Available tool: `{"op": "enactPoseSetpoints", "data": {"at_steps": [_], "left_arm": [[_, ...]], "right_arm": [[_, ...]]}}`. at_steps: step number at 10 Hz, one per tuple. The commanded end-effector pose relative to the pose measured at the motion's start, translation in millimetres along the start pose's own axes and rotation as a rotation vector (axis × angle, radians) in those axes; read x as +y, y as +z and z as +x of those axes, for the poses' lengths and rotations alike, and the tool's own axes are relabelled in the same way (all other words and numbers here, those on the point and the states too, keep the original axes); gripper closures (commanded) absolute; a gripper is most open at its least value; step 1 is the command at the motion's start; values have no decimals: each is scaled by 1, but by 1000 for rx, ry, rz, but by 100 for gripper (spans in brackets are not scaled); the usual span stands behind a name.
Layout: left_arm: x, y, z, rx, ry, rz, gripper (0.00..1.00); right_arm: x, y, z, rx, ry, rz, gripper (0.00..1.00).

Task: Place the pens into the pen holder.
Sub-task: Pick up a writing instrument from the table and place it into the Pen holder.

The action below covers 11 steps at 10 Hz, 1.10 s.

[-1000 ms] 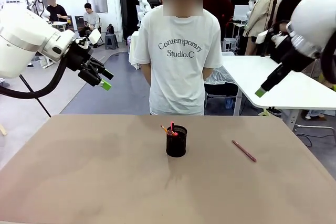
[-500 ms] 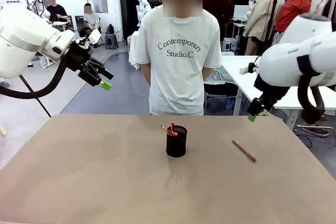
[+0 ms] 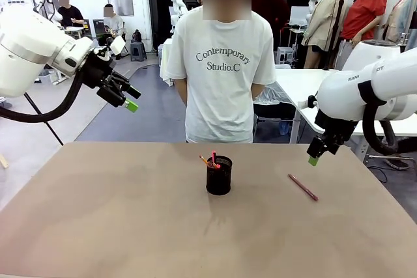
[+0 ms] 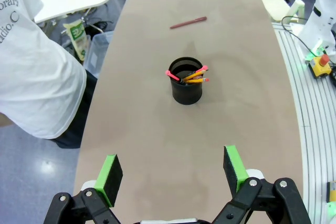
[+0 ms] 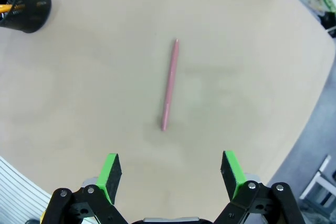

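We note bare table [image 5: 79, 103] on every side of the pinkish-red pen [image 5: 169, 84], open from above. Pen holder [image 3: 219, 175] stands well apart at centre, its mouth partly taken by leaning pens [image 3: 210, 159]. Person [image 3: 225, 76] stands at far edge.

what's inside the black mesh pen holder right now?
In the black wire-mesh cylindrical pen holder: yellow-orange pencils and a red-tipped pen, leaning on the rim. Their lower ends are hidden by its wall.

Several pens [image 3: 303, 187] and pencils; one pen holder [image 3: 219, 178]; one table [image 3: 98, 226]; one person [image 3: 221, 76].
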<state>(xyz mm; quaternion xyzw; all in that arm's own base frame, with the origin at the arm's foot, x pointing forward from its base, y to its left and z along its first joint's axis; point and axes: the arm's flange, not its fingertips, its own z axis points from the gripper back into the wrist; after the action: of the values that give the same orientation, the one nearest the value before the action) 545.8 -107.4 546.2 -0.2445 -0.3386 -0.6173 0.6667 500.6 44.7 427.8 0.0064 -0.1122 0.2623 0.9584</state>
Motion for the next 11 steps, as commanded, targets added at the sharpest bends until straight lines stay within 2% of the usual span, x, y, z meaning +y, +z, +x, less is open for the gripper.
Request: {"op": "enactPoseSetpoints", "data": {"at_steps": [1, 11], "left_arm": [[0, 2, 0, 1, -6, 5, 0], [0, 2, 0, 1, -6, 5, 0]], "right_arm": [[4, 4, 2, 4, 0, -20, 0], [4, 4, 2, 4, 0, -20, 0]]}}
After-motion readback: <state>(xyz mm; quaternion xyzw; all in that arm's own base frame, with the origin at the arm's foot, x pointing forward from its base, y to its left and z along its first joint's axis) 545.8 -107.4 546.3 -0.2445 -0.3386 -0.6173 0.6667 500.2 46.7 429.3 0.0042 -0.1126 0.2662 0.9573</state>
